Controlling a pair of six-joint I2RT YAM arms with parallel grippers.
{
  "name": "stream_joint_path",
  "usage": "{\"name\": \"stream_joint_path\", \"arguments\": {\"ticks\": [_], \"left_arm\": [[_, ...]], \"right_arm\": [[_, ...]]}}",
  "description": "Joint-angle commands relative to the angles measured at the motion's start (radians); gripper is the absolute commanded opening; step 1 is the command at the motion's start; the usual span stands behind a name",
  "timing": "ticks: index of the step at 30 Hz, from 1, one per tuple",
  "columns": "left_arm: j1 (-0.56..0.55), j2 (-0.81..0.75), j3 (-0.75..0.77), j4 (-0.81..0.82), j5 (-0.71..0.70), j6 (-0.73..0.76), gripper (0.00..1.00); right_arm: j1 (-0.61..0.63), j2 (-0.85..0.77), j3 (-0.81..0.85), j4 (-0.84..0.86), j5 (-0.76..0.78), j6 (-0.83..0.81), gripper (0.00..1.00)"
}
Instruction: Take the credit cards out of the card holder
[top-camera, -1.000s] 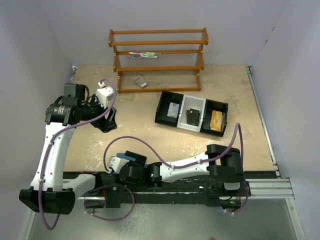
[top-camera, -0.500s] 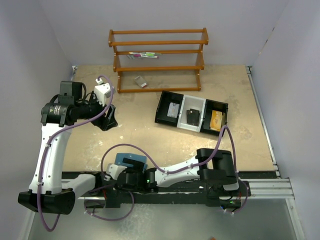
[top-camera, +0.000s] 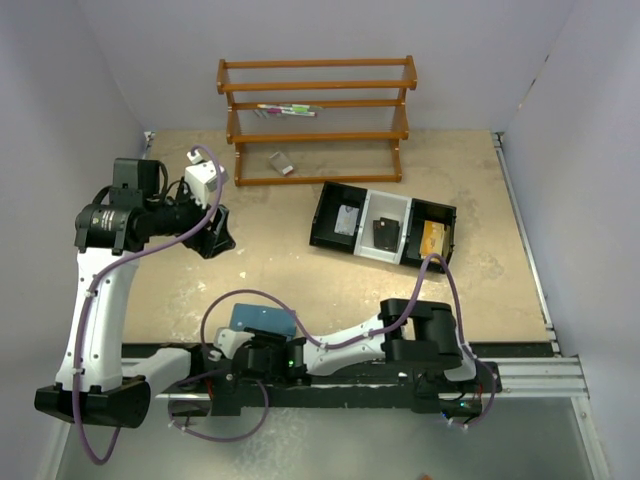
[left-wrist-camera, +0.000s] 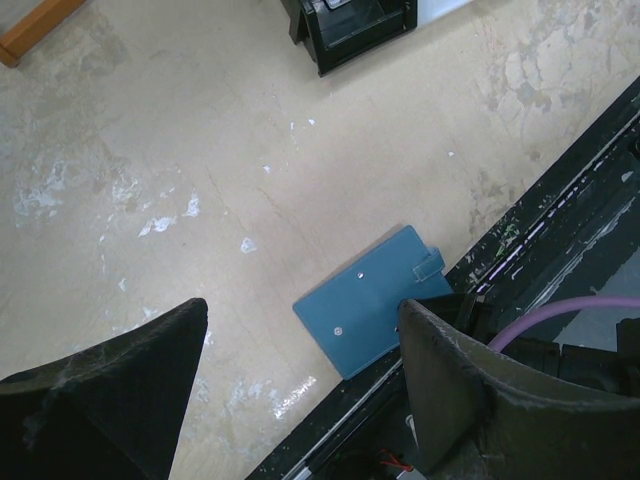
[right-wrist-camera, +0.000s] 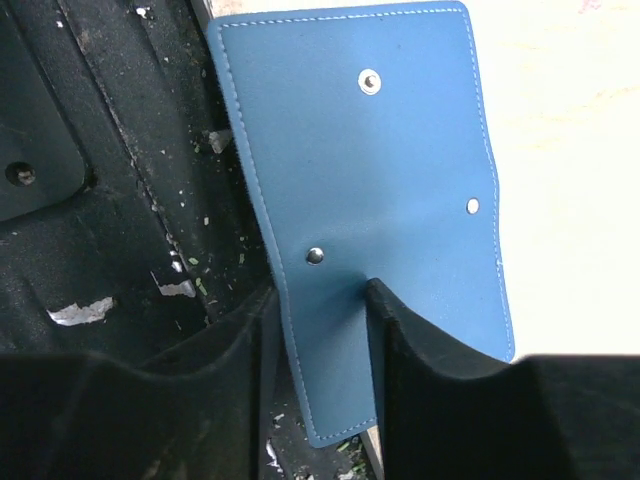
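Card holder (right-wrist-camera: 380, 150) is lying at the near edge of the table (left-wrist-camera: 200, 150); right gripper (right-wrist-camera: 320, 300) is straddling it, grip unclear; left gripper (left-wrist-camera: 300, 310) is hovering open.

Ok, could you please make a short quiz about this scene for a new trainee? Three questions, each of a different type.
1. Fill the gap: in the top view, the orange-brown item lies in the tray's ____ compartment.
2. True or false: the left claw grips the card holder.
3. Choose one. The card holder is: A) inside the tray; B) high in the air; C) at the near edge of the table, by the right claw.

Key: 1) right. 2) False: the left claw hangs open and empty above the table. 3) C.
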Motion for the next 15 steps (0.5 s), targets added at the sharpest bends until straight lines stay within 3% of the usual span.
{"name": "stream_joint_path", "arguments": {"ticks": [1, 8, 15], "left_arm": [[0.006, -0.006, 0.038, -0.003, 0.034, -0.003, 0.8], [0.008, -0.024, 0.05, -0.014, 0.062, 0.018, 0.79], [0.007, -0.09, 0.032, -0.034, 0.119, 0.109, 0.8]], "right_arm": [[-0.001, -0.035, 0.012, -0.019, 0.045, 0.019, 0.32], [-0.002, -0.127, 0.021, -0.072, 0.062, 0.042, 0.02], [-0.067, -0.261, -0.01, -0.086, -0.055, 0.109, 0.0]]}}
